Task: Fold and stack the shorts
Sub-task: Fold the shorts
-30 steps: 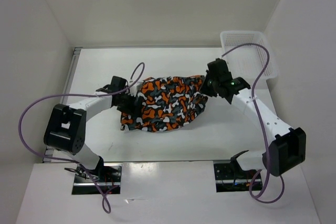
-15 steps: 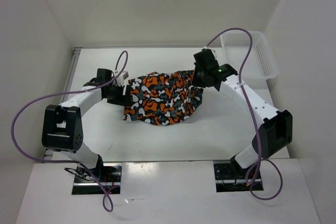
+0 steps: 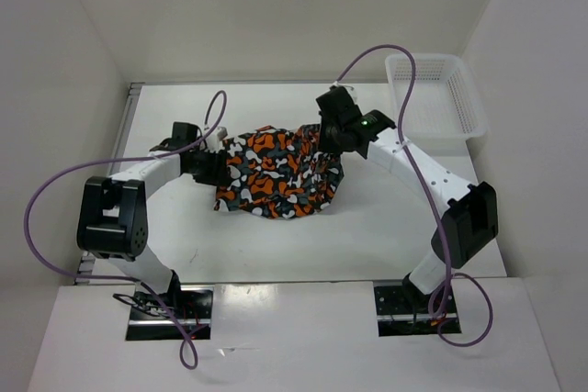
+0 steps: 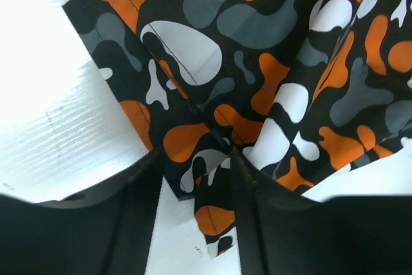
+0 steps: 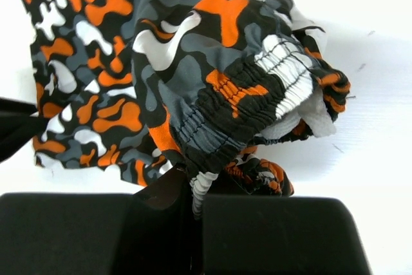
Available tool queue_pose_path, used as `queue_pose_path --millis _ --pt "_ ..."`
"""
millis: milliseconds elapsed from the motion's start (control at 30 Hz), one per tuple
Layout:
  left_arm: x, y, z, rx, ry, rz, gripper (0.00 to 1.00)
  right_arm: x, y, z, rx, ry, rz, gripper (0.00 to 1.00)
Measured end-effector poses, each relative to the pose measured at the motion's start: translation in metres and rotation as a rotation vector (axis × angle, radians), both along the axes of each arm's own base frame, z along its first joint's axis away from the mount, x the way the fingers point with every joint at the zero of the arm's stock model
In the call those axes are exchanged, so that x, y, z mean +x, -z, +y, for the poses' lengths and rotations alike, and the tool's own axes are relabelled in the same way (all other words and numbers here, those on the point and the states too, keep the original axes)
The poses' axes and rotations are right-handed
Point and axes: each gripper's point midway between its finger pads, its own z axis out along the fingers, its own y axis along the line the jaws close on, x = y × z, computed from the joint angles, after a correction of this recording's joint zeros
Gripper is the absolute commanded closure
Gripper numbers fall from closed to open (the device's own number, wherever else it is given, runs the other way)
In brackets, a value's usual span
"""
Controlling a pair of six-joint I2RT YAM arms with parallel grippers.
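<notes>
Black fingers [image 4: 151, 178] of the left gripper [image 4: 194, 154] stand partly apart, one on each side of a hem corner of the shorts [image 4: 257, 62]. The cloth lies between them, with a strip of white table [image 3: 276, 245] showing in the gap beside it, so they are not clamped on it. The right gripper [image 5: 195, 188] is closed tight on the gathered elastic waistband. It pinches a bunched fold of it, and the rest of the waistband bulges up above the fingertips.

Seen from above, the shorts lie crumpled in the middle of the table, stretched between the two grippers. The left gripper is at their left edge and the right gripper at their far right corner, where the cloth is lifted high.

Well apart from the shorts, a white mesh basket [image 3: 439, 103] sits at the far right corner of the table, and only its own mesh floor shows inside it.
</notes>
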Motion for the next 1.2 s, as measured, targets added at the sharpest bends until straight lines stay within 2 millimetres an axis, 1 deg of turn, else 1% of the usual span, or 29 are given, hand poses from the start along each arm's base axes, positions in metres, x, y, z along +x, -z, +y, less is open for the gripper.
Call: queue_pose_path --millis 33,67,200,233,400,500,600,633,700,800,833,867,900,933,967,1000,1067,1133,1167,1200 --pt "0.0 0.002 -0.001 -0.003 0.001 0.003 0.54 0.0 0.0 0.005 0.0 -0.01 0.0 1.0" --pt "-0.001 0.004 -0.001 -0.005 0.002 0.008 0.63 -0.002 -0.001 0.01 0.001 -0.023 -0.001 1.0" --pt "-0.005 0.016 -0.001 -0.006 0.004 0.045 0.85 -0.004 -0.001 0.035 0.008 -0.074 -0.001 1.0" --pt "-0.005 0.017 -0.001 -0.006 0.005 0.049 0.88 -0.004 0.0 0.042 0.009 -0.086 0.001 1.0" --pt "-0.004 0.018 -0.002 -0.008 0.007 0.048 0.92 -0.003 0.004 0.077 0.032 -0.148 0.018 1.0" --pt "-0.004 0.023 -0.003 -0.012 0.009 0.057 0.93 0.001 0.005 0.105 0.061 -0.188 0.026 1.0" --pt "-0.004 0.026 -0.003 -0.015 0.011 0.064 0.98 0.004 0.008 0.134 0.088 -0.228 0.032 1.0" --pt "-0.005 0.027 -0.003 -0.015 0.011 0.066 0.98 0.004 0.009 0.143 0.096 -0.24 0.035 1.0" --pt "-0.005 0.027 -0.003 -0.015 0.011 0.068 0.98 0.004 0.015 0.157 0.108 -0.256 0.043 1.0" --pt "-0.008 0.024 0.0 -0.009 0.001 0.083 0.82 0.001 0.027 0.162 0.101 -0.262 0.066 1.0" --pt "-0.009 0.019 0.004 -0.003 -0.009 0.08 0.67 0.001 0.031 0.16 0.098 -0.26 0.073 1.0" --pt "-0.009 0.013 0.009 0.002 -0.021 0.071 0.54 0.001 0.033 0.157 0.096 -0.256 0.076 1.0" --pt "-0.007 0.003 0.016 0.007 -0.041 0.051 0.33 0.002 0.036 0.152 0.098 -0.248 0.078 1.0" --pt "-0.002 -0.008 0.024 0.014 -0.068 0.024 0.15 0.002 0.042 0.143 0.095 -0.238 0.086 1.0" --pt "0.004 -0.019 0.034 0.021 -0.098 -0.008 0.03 0.001 0.049 0.129 0.082 -0.217 0.103 1.0" --pt "0.009 -0.028 0.041 0.03 -0.115 -0.038 0.0 0.0 0.055 0.115 0.07 -0.197 0.117 1.0" --pt "0.018 -0.038 0.055 0.042 -0.155 -0.073 0.0 -0.001 0.062 0.092 0.051 -0.162 0.136 1.0" --pt "0.02 -0.031 0.06 0.05 -0.17 -0.059 0.0 0.001 0.062 0.075 0.038 -0.127 0.133 1.0" --pt "0.018 -0.023 0.06 0.053 -0.17 -0.039 0.0 0.002 0.06 0.07 0.035 -0.118 0.126 1.0" --pt "0.016 -0.015 0.06 0.056 -0.17 -0.017 0.04 0.002 0.059 0.067 0.033 -0.115 0.122 1.0"
